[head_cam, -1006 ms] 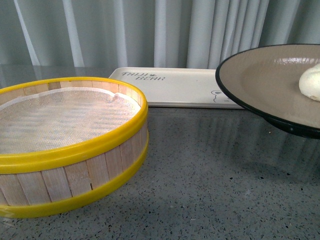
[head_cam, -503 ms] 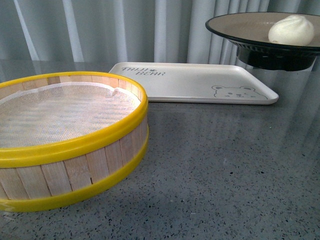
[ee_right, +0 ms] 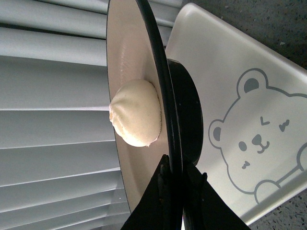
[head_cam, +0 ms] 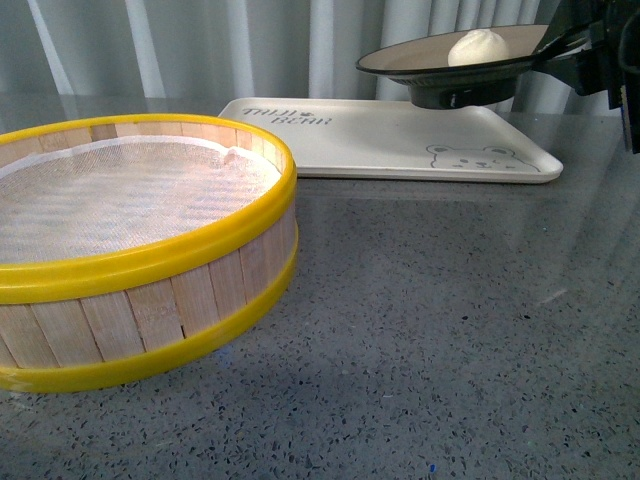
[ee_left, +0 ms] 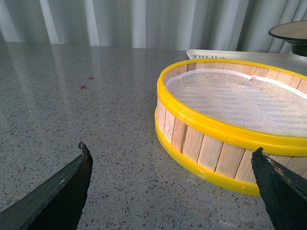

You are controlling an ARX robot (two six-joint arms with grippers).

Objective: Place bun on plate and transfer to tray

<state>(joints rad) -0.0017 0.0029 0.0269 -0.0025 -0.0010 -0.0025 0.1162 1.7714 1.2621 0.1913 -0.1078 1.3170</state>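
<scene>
Front view: the right gripper (head_cam: 560, 48) pinches the black rim of the plate (head_cam: 415, 60), holding it level over the far right end of the cream bear tray (head_cam: 370, 140). I cannot tell whether its foot touches. The steamed bun (head_cam: 477, 46) sits on the plate. The left gripper (ee_left: 171, 151) hangs low, fingers spread wide and empty, beside the yellow-rimmed steamer basket (head_cam: 140, 250) on the speckled grey counter (head_cam: 450, 330).

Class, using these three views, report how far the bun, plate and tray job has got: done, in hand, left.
Done: the bun sits on the plate. In hand: the right tool is shut on the plate's rim, holding it in the air over the tray. Left: lower the plate onto the tray and let go. The left tool is open and empty beside the steamer basket.
</scene>
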